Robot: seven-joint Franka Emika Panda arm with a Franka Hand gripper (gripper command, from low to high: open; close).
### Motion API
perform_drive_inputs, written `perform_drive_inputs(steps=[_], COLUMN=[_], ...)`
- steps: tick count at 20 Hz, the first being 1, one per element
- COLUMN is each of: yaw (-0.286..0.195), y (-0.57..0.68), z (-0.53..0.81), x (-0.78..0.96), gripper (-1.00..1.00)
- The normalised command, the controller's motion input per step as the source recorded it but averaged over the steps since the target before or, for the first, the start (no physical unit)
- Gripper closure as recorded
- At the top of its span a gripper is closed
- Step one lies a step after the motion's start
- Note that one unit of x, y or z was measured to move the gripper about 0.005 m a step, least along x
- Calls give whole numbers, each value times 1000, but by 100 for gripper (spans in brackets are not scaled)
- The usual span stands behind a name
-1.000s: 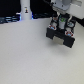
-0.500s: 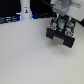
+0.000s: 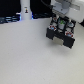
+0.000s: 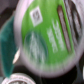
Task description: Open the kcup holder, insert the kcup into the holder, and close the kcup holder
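The exterior camera looks down across the table (image 3: pixel 30 60) at my claw (image 3: pixel 61 25) over the holder (image 3: pixel 61 36); my wrist camera sits close against the kcup (image 4: pixel 47 32), blurred

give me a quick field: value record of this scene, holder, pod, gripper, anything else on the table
holder: black kcup holder on the white table, toward the exterior view's right, robot arm over it
pod: kcup fills the wrist view, green lid facing the camera, blurred
gripper: above the holder, fingers not clearly visible; open or shut cannot be told
other: white bottle-like post at the back, toward the exterior view's left
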Motion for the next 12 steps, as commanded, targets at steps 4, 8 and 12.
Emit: perform_drive_inputs(steps=[4, 8, 12], yaw=[62, 71, 78], y=[62, 9, -184], z=[282, 418, 618], x=[139, 184, 289], gripper=[-100, -100, -100])
